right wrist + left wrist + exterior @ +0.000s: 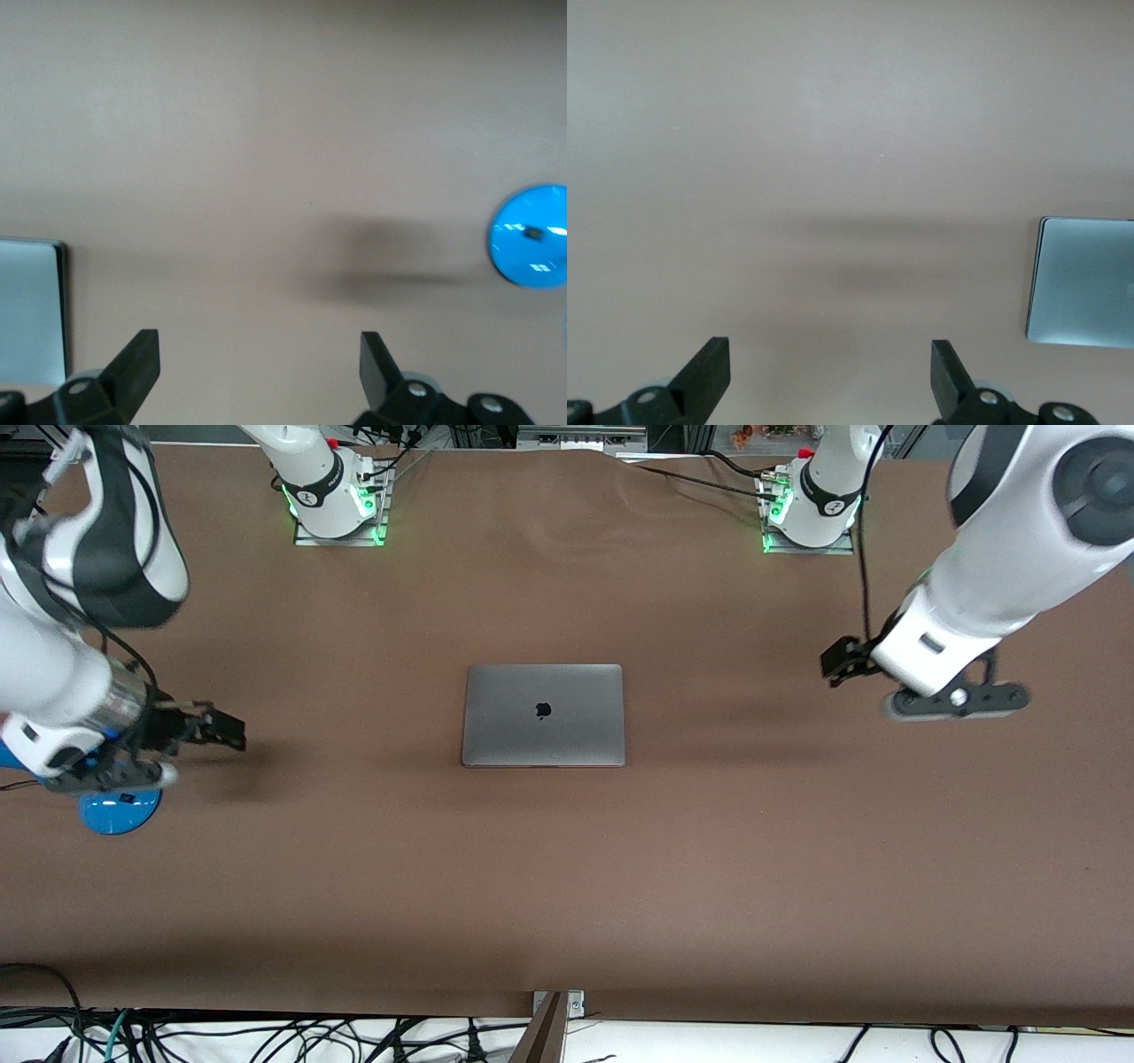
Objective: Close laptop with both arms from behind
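Note:
The grey laptop (pixel 543 715) lies shut and flat at the middle of the brown table (pixel 567 886), its dark apple logo facing up. It also shows in the left wrist view (pixel 1083 282) and in the right wrist view (pixel 31 310). My left gripper (pixel 840 660) is open and empty, up over bare table toward the left arm's end, well apart from the laptop; its fingers (pixel 709 372) frame bare table. My right gripper (pixel 221 728) is open and empty over bare table toward the right arm's end, its fingers (pixel 137 363) spread wide.
A blue round lamp base (pixel 120 808) stands under the right arm near its end of the table; it also shows in the right wrist view (pixel 530 236). The arms' green-lit bases (pixel 335 509) stand along the edge farthest from the front camera. Cables hang at the near edge.

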You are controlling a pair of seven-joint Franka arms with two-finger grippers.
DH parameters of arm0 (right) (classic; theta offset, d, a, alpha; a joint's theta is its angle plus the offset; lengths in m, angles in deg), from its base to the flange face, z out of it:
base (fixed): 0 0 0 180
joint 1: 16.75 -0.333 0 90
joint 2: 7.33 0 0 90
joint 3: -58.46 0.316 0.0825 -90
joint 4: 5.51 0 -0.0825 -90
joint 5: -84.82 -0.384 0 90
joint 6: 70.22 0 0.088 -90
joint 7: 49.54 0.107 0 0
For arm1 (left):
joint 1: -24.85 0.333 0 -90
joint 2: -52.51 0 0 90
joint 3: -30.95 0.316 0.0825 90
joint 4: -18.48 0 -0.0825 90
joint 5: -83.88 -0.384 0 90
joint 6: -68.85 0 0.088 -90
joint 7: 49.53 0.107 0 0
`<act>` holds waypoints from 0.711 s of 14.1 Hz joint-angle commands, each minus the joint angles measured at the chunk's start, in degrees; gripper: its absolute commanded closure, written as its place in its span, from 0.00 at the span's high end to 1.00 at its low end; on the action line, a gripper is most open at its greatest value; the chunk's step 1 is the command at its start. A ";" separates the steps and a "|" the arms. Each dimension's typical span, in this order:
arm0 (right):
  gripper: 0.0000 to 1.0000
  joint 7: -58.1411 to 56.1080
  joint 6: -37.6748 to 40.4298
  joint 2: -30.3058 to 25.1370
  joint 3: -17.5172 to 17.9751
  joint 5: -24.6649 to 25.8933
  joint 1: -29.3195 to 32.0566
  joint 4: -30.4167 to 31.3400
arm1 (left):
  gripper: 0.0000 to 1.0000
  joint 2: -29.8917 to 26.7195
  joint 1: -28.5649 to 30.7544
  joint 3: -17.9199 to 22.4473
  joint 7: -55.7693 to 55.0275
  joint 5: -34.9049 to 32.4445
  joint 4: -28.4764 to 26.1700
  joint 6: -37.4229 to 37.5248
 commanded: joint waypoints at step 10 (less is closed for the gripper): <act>1.00 -0.01 15.18 -13.55 -5.78 0.58 -2.98 0.81 | 1.00 -14.18 -1.48 7.81 7.08 4.07 -11.80 0.58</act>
